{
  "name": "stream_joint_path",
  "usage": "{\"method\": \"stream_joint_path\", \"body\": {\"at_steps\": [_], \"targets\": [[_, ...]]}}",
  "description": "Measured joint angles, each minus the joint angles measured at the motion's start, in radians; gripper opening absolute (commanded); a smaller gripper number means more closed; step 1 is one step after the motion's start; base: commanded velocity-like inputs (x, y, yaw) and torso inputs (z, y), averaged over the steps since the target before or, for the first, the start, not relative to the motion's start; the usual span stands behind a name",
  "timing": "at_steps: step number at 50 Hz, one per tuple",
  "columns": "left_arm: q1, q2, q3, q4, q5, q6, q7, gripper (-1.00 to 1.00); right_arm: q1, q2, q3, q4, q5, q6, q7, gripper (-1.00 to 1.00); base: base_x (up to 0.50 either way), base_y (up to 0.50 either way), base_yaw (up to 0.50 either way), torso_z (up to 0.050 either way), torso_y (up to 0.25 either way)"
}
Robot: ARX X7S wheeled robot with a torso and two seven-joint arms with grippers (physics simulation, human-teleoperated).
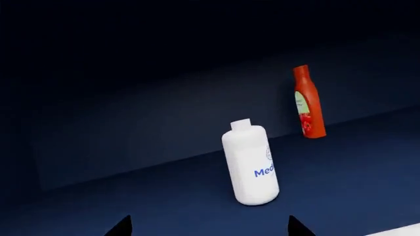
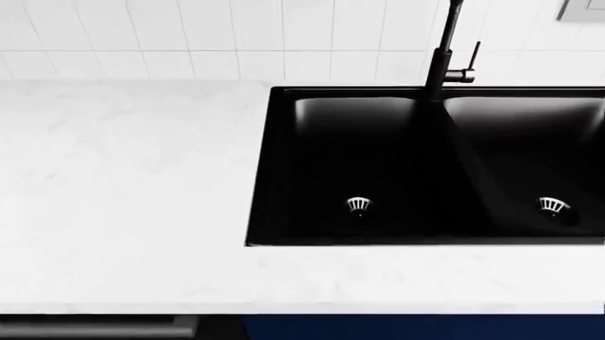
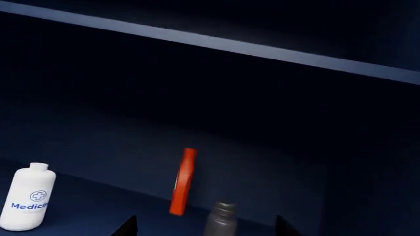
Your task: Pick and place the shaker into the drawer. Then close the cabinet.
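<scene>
**Inside the navy cabinet, shaker between the right fingertips**

Up in the cabinet [image 3: 78, 142], the right wrist view shows the shaker [image 3: 221, 220], a greyish bottle with a darker cap, standing upright between the two dark fingertips of the right gripper [image 3: 204, 227]. The tips stand well apart on either side of it, and I cannot tell whether they touch it. Just beside it stands a red sauce bottle [image 3: 182, 183]; farther off is a white medicine bottle [image 3: 26, 197].

From the left wrist view, the left gripper [image 1: 208, 227] is spread wide, holding nothing, with the medicine bottle [image 1: 251, 164] beyond its tips and the red bottle [image 1: 308, 103] near the cabinet's back wall.

The head view shows only the white counter [image 2: 123, 191], black sink [image 2: 274, 170] and faucet [image 2: 443, 49].
</scene>
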Motion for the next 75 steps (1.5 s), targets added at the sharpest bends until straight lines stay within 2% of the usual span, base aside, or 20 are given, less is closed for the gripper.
{"method": "stream_joint_path", "body": {"at_steps": [18, 40, 45, 55, 56, 67, 75], "targets": [[-0.036, 0.003, -0.053, -0.004, -0.036, 0.021, -0.007, 1.0, 0.004, 0.001, -0.008, 0.029, -0.01, -0.014, -0.016, 1.0, 0.5, -0.06, 0.0, 0.0, 0.001], [-0.025, 0.009, -0.114, 0.001, 0.002, 0.029, -0.008, 1.0, 0.004, 0.002, -0.022, 0.072, 0.004, -0.033, -0.017, 1.0, 0.0, 0.0, 0.0, 0.0, 0.0], [-0.026, 0.011, -0.12, 0.006, 0.002, 0.031, -0.003, 1.0, 0.005, 0.003, -0.035, 0.076, 0.017, -0.035, -0.02, 1.0, 0.5, -0.02, 0.0, 0.0, 0.0], [-0.027, 0.01, -0.136, 0.016, 0.004, 0.027, 0.022, 1.0, 0.002, 0.006, -0.066, 0.083, 0.052, -0.035, -0.017, 1.0, 0.01, 0.0, 0.0, 0.0, 0.0], [-0.027, 0.01, -0.14, 0.016, 0.003, 0.026, 0.025, -1.0, 0.002, 0.006, -0.068, 0.083, 0.055, -0.035, -0.016, 1.0, 0.0, 0.0, 0.0, 0.0, 0.0], [-0.034, 0.009, -0.191, 0.019, 0.003, 0.006, 0.03, -1.0, 0.004, 0.008, -0.068, 0.084, 0.058, -0.036, -0.003, 1.0, 0.0, 0.0, 0.0, -0.001, 0.0], [-0.074, 0.013, -0.212, 0.035, 0.027, 0.094, -0.002, -1.0, 0.005, 0.011, -0.082, 0.085, 0.072, -0.028, 0.001, 1.0, 0.0, 0.0, 0.0, 0.0, 0.0]]}}
